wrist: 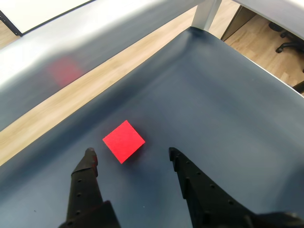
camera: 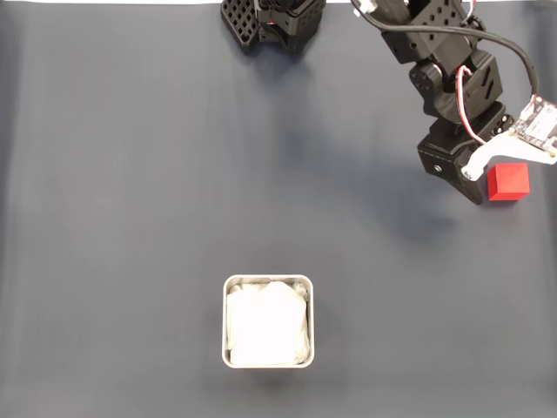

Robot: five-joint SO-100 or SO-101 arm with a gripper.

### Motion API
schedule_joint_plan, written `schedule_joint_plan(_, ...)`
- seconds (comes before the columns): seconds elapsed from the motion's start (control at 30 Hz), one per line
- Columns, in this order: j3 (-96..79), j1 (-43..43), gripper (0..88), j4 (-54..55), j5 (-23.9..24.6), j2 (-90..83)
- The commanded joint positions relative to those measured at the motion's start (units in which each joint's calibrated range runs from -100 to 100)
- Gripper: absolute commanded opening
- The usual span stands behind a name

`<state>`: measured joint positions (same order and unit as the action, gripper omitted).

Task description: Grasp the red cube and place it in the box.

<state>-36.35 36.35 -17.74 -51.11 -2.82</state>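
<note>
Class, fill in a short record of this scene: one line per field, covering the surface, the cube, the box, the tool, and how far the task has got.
surface: dark mat
red cube: on the mat, just beyond the fingertips, untouched
box: metal tin, white lining, no cube inside
tool: open, fingers either side of the cube's near corner
task stage: cube not yet grasped

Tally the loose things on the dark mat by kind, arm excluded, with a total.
Red cube: 1, lying on the mat beside the open tool
Box, a silvery tin with white lining: 1
Total: 2
</note>
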Motion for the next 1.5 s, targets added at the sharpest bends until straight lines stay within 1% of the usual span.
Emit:
schedule_joint_plan(0.0, 3.41, 0.58, 35.6, 1.51, 0.34, 0.31)
schedule_joint_plan(0.37, 5.87, 0.79, 35.6, 2.25, 0.44, 3.08)
schedule_joint_plan(1.13, 9.98, 4.63, 35.7, 3.97, 1.42, 6.64)
schedule_joint_plan(1.47, 9.8, 4.2, 35.7, 4.3, 1.17, 7.24)
